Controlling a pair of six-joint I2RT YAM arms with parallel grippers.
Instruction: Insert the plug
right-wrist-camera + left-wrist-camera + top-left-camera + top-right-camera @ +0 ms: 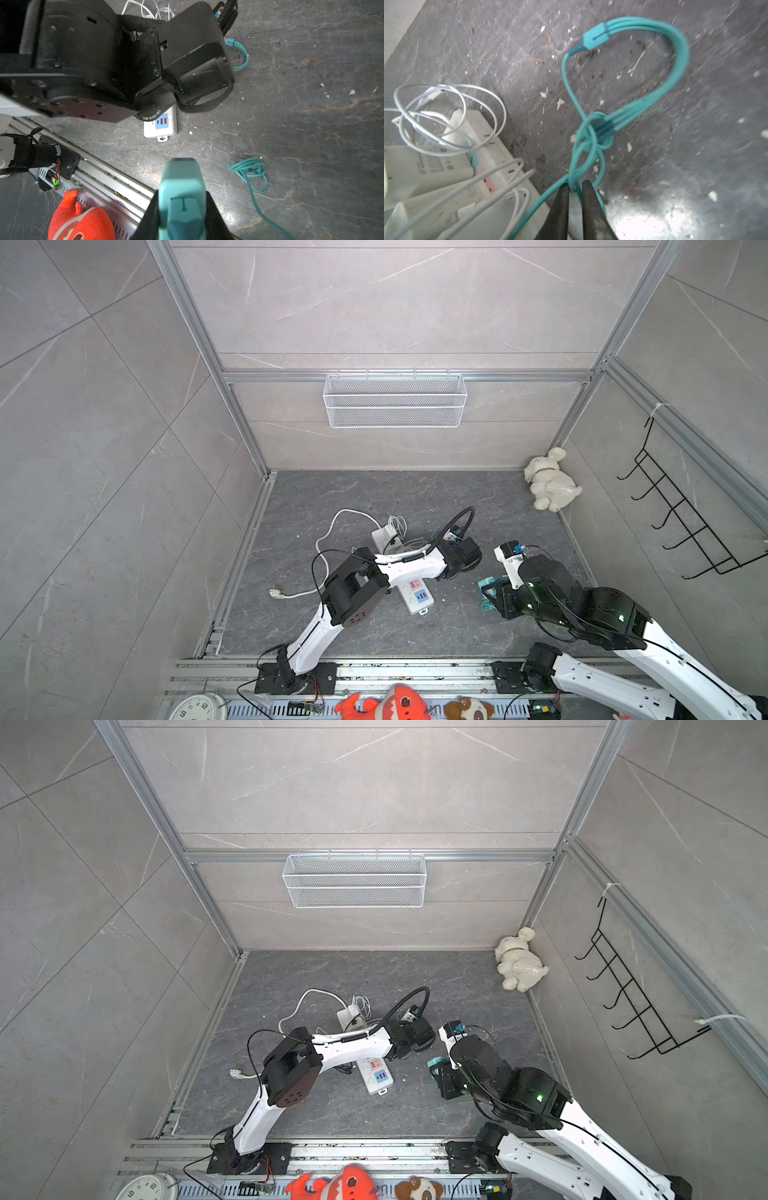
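Note:
A teal plug sits between the black fingers of my right gripper, which is shut on it; in both top views it shows as a teal patch under the right wrist. Its teal cable lies coiled on the floor. My left gripper is shut on a strand of that teal cable, below a looped splitter. The white power strip with a blue USB panel lies under the left arm. In both top views the left fingertips are hidden by the wrist.
A white charger and thin white cables lie on the strip's far end. A white cord ends in a plug at the left. A plush dog, wire basket, hook rack, clock and red plush line the edges.

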